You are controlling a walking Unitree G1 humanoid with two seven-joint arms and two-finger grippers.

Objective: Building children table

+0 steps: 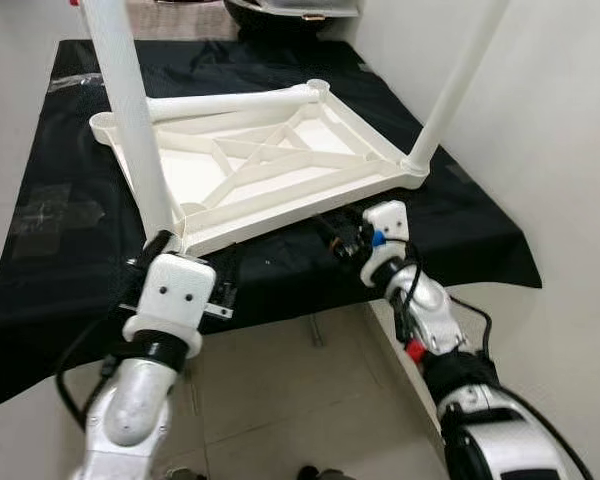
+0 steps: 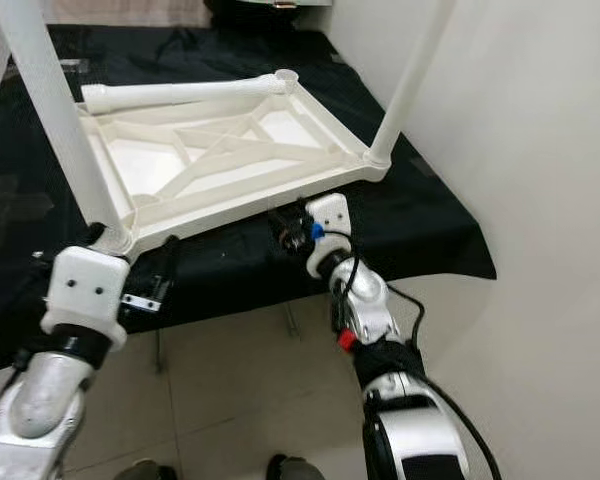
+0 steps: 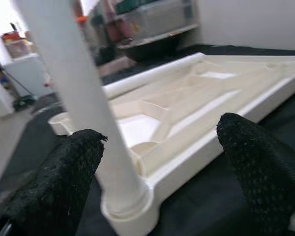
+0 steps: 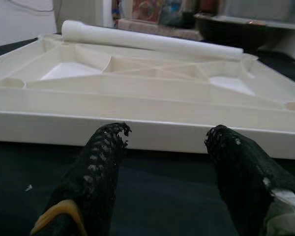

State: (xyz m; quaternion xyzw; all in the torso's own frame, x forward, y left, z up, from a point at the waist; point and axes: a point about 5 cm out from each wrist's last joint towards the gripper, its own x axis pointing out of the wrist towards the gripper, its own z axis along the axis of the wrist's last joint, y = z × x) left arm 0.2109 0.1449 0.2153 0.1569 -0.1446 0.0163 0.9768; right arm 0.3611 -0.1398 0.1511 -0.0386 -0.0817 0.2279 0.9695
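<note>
Your white plastic children's tabletop [image 1: 270, 165] lies upside down (ribbed underside up) on the black cloth-covered surface [image 1: 70, 200], filling the centre of the head views. Two white round legs stand upright in its corner sockets: one at the near left corner [image 1: 130, 110], one at the right corner [image 1: 460, 80]. A third white leg [image 1: 230, 102] lies flat along the tabletop's far edge. Your left end effector [image 3: 157, 162] sits at the lower left, fingers [image 3: 64, 182] spread beside the near left leg's base. Your right end effector [image 4: 162, 147], lower centre, has its fingers [image 4: 98, 167] spread just before the tabletop's near rim.
</note>
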